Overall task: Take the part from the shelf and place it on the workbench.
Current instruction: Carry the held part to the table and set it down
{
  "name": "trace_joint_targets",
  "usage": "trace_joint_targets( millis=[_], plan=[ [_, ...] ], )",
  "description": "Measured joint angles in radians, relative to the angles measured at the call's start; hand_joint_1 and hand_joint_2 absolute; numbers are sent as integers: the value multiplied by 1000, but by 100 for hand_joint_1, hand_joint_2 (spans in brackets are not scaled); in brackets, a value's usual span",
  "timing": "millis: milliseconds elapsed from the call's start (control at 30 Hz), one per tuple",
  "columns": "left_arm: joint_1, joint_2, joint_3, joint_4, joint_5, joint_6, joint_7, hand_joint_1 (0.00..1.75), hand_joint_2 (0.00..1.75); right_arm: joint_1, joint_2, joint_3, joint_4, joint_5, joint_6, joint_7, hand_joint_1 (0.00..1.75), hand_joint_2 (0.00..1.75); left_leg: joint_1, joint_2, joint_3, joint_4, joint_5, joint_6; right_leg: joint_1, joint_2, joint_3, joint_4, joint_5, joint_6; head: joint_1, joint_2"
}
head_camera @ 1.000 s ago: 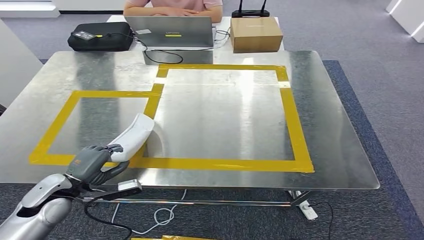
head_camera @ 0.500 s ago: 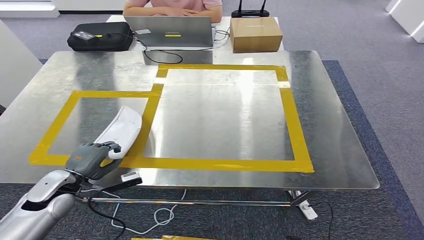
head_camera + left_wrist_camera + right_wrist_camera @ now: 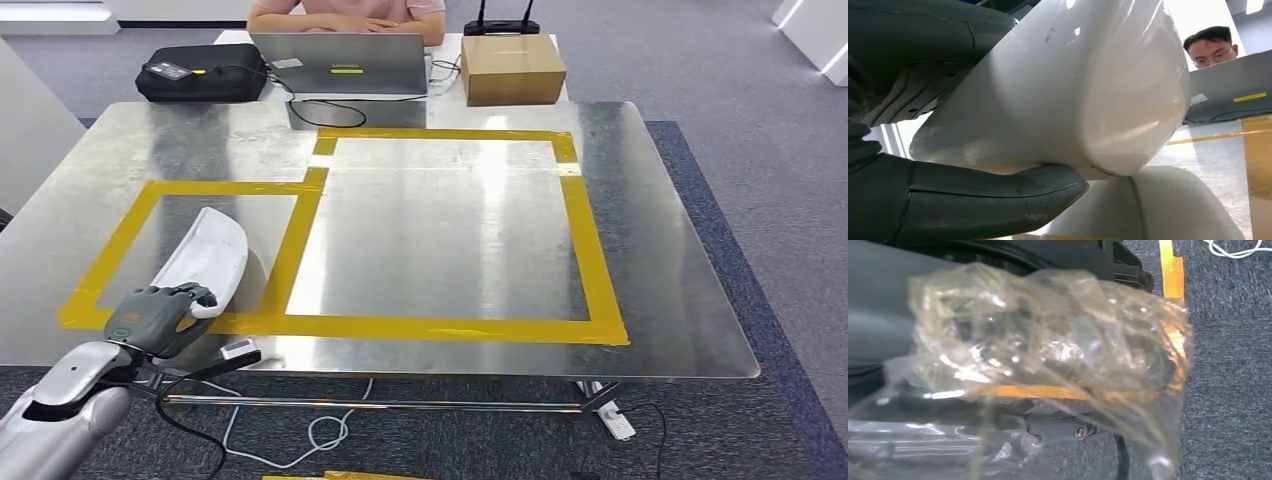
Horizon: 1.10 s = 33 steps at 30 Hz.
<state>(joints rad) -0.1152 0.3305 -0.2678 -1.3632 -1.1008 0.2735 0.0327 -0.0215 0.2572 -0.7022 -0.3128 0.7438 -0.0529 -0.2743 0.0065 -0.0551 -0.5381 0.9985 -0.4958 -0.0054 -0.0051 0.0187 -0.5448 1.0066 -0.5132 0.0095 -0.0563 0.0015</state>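
Across the steel worktop (image 3: 450, 240) run two yellow tape outlines, a large rectangle (image 3: 600, 280) and a smaller square (image 3: 120, 235) joined to it on the robot's left. Behind the worktop sit a laptop (image 3: 340, 62), a cardboard box (image 3: 512, 68) and a black case (image 3: 200, 72), with a person (image 3: 345, 12) seated beyond them.

Over the near part of the small square is the white part (image 3: 208, 255), a long curved shell, tilted with its far end raised. The left robot hand (image 3: 155, 320) is clamped around its near end; the left wrist view shows a dark thumb (image 3: 993, 200) pressed under the shell and its reflection close beneath on the metal, so it looks low, though I cannot tell whether it touches.

The step in hand appears to be setting the part down. To do it well, lower slowly until the shell's underside rests flat inside the tape, level the raised end first so it does not rock, then release the fingers gently and draw back without dragging it.

Whether the right robot hand is apart or together I cannot tell; crumpled clear film (image 3: 1048, 355) blocks its wrist view.
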Motion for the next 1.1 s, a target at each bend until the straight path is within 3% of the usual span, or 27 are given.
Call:
trace_joint_targets(
  millis=[100,133,267,533,1100],
  plan=[
    [1,-1,0,5,-1,2,0,0,175,0,-1,4,0,-1,0,0,0,0,0,0,0,0,0,0,0,0,0,0,0,0,0,0],
    [3,-1,1,7,-1,4,-2,0,175,0,-1,5,0,-1,0,0,0,0,0,0,0,0,0,0,0,0,0,0,0,0,0,0],
    [14,-3,3,13,30,6,-37,0,0,-1,-3,8,1,-3,0,0,0,0,0,0,0,0,0,0,0,0,0,0,0,0,0,0],
    [34,-8,20,13,77,43,-78,0,0,-2,-8,16,6,-13,-1,0,0,0,0,0,0,0,0,0,0,0,-1,0,0,0,0,0],
    [56,-18,66,11,71,95,-80,0,0,0,-16,33,11,-17,-8,2,0,0,-2,0,-1,3,-1,2,-3,0,0,-1,1,2,0,0]
  ],
)
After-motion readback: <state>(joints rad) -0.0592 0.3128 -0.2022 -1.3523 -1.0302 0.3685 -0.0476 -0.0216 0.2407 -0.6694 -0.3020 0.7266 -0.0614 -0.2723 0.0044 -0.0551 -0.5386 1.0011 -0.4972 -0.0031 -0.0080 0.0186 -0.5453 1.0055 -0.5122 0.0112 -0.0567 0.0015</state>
